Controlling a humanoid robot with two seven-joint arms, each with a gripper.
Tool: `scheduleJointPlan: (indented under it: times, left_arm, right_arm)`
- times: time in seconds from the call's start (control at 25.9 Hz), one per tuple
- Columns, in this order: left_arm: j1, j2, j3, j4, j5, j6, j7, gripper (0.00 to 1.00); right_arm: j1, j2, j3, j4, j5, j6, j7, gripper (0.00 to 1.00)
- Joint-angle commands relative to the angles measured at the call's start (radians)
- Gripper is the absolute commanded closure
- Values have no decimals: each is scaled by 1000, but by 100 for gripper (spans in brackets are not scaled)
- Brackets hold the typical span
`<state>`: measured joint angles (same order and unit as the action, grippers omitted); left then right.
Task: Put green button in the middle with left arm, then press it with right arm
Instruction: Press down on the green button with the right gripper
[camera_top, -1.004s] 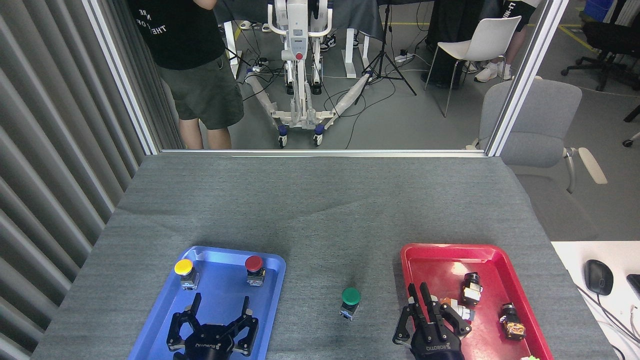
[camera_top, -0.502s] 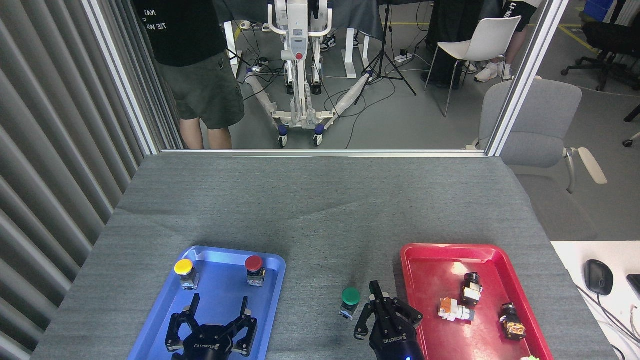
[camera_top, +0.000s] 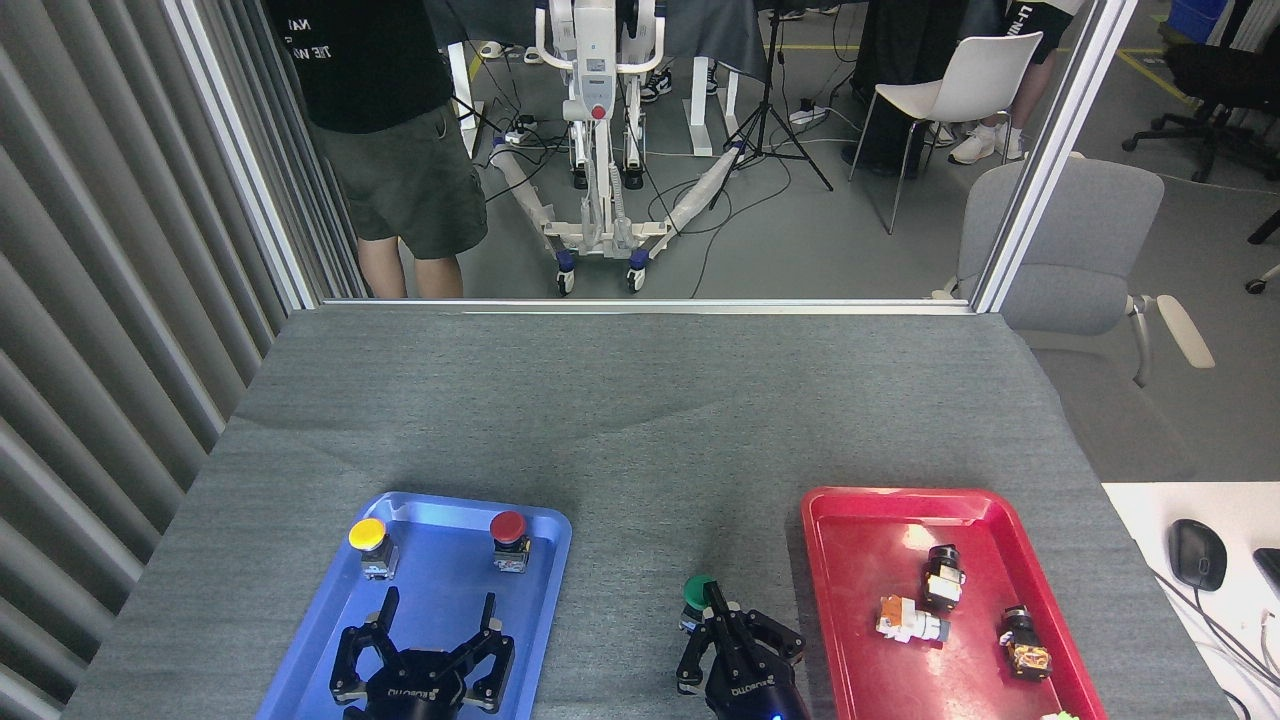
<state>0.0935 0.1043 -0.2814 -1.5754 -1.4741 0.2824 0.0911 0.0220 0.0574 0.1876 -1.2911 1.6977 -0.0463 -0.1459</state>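
Note:
The green button (camera_top: 695, 590) stands on the grey cloth in the middle (camera_top: 640, 480), between the two trays. My right gripper (camera_top: 716, 598) covers the near right part of its cap, fingers drawn together into a point, with a blue light on its body. Whether a fingertip touches the cap I cannot tell. My left gripper (camera_top: 436, 606) hovers over the near part of the blue tray (camera_top: 545, 520) with its fingers spread and nothing between them.
A yellow button (camera_top: 368, 540) and a red button (camera_top: 508, 533) stand at the far end of the blue tray. The red tray (camera_top: 860, 505) on the right holds several switch parts. A person stands beyond the table's far edge.
My right gripper has moved left from the red tray across the cloth and now overlaps the green button. The left gripper has stayed in place.

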Motion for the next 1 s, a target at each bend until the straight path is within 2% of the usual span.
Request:
scheduleJointPlan:
  times: [0.0,0.5,0.62,0.73,0.81,0.89,0.93,0.97]
  left_arm:
    - [0,0,1,0,0,0,-1,1]
    - [0,0,1,0,0,0,-1,1]
    - [0,0,1,0,0,0,-1,1]
    - [0,0,1,0,1,0,-1,1]
    - [0,0,1,0,0,0,-1,1]
    - [0,0,1,0,0,0,-1,1]
    - [-1,0,1,0,0,0,-1,1]
    - [0,0,1,0,0,0,-1,1]
  right_arm:
    - [-7,4,10,32,-1,13,-14,100]
    - [-2,-2,9,30,-9,17,-23,100]
    - [4,1,6,-17,-21,42,-46,100]
    - [12,-1,3,-73,-46,42,-46,95]
    - [16,-4,0,-97,-52,42,-49,84]
    - [32,-4,-13,-119,-53,42,-50,66]
    - [42,-5,-28,-134,-53,39,-49,53]
    - [58,-7,-45,-154,-53,34,-49,34]
